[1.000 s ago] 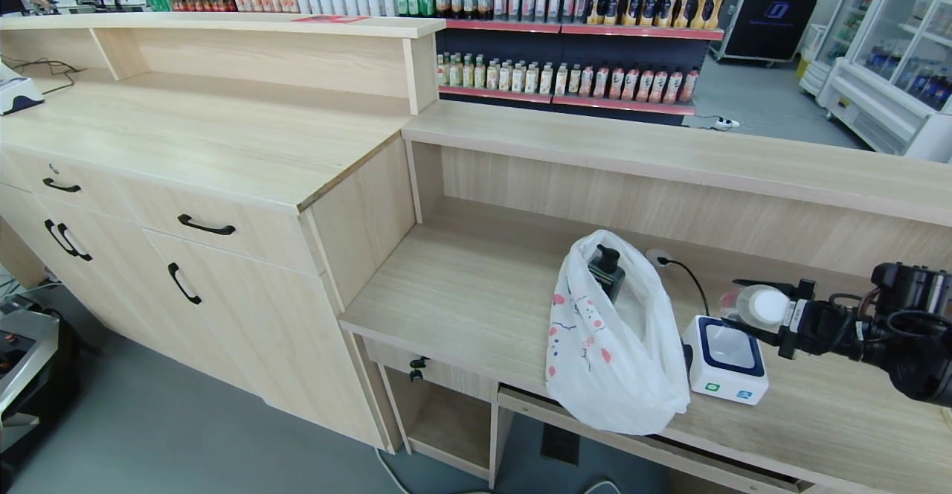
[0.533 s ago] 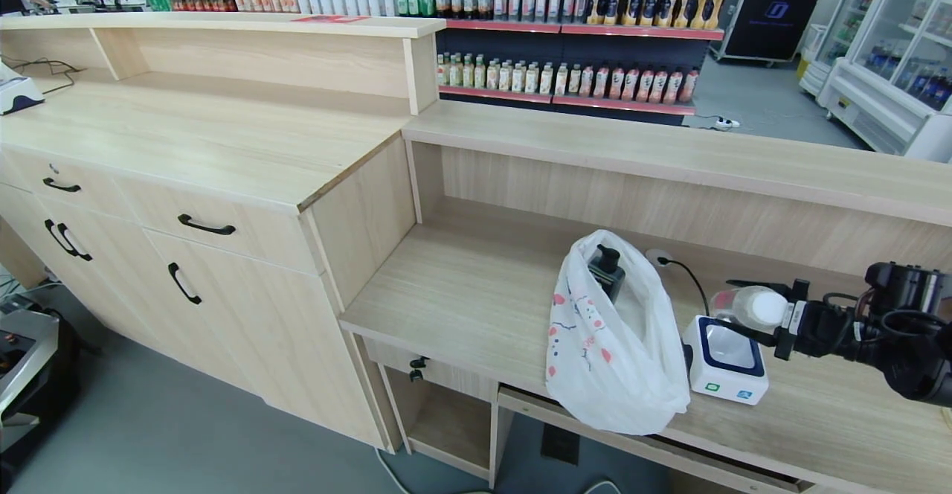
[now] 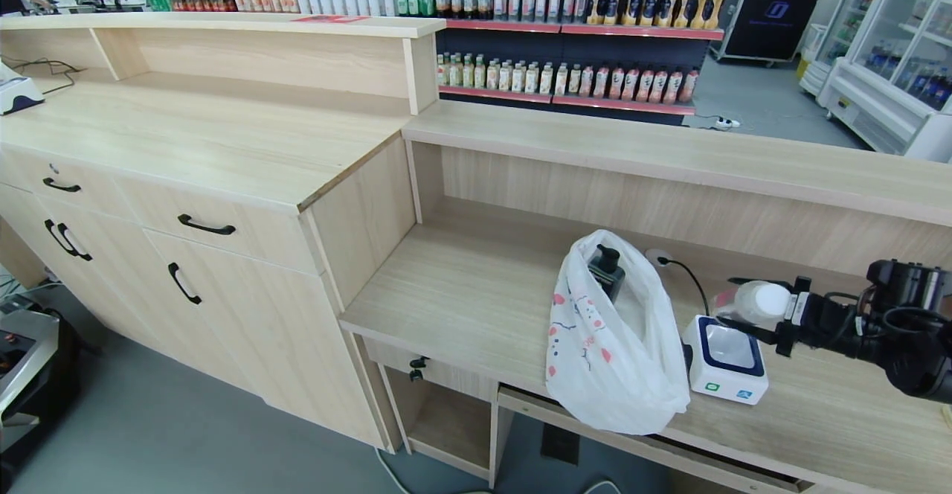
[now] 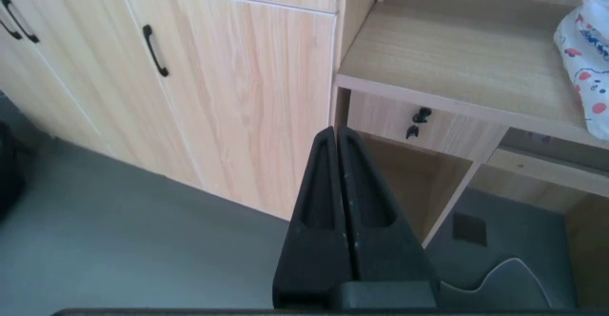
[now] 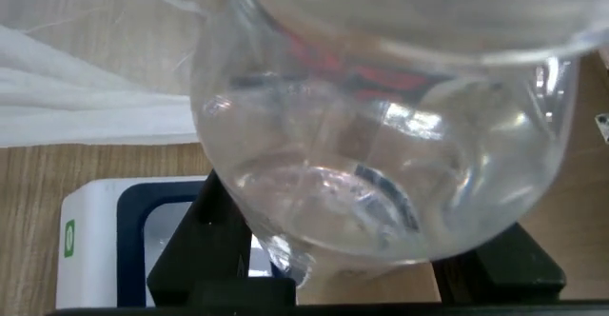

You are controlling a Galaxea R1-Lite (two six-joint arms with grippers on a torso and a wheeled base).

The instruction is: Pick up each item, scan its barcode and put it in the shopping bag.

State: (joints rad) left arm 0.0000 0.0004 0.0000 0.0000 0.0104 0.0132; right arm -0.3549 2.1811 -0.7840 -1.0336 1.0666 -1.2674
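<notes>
My right gripper point(image 3: 747, 304) is shut on a clear plastic bottle point(image 3: 753, 302) with a white cap, held just above and behind the white-and-blue barcode scanner point(image 3: 724, 359) on the lower counter. In the right wrist view the bottle point(image 5: 381, 135) bulges close in front, with the scanner point(image 5: 124, 249) below it. A white shopping bag point(image 3: 613, 345) with red and blue prints stands left of the scanner, a dark pump bottle point(image 3: 606, 271) upright inside it. My left gripper point(image 4: 340, 178) is shut on nothing, low beside the cabinet doors.
The lower counter point(image 3: 461, 293) runs between a taller cabinet point(image 3: 208, 152) on the left and a raised back ledge point(image 3: 669, 152). A black cable point(image 3: 692, 278) runs from the scanner to a socket behind the bag. Shelves of drinks stand beyond.
My right gripper kept hold of the bottle and barely moved. The bag, the scanner and the left arm stayed still.
</notes>
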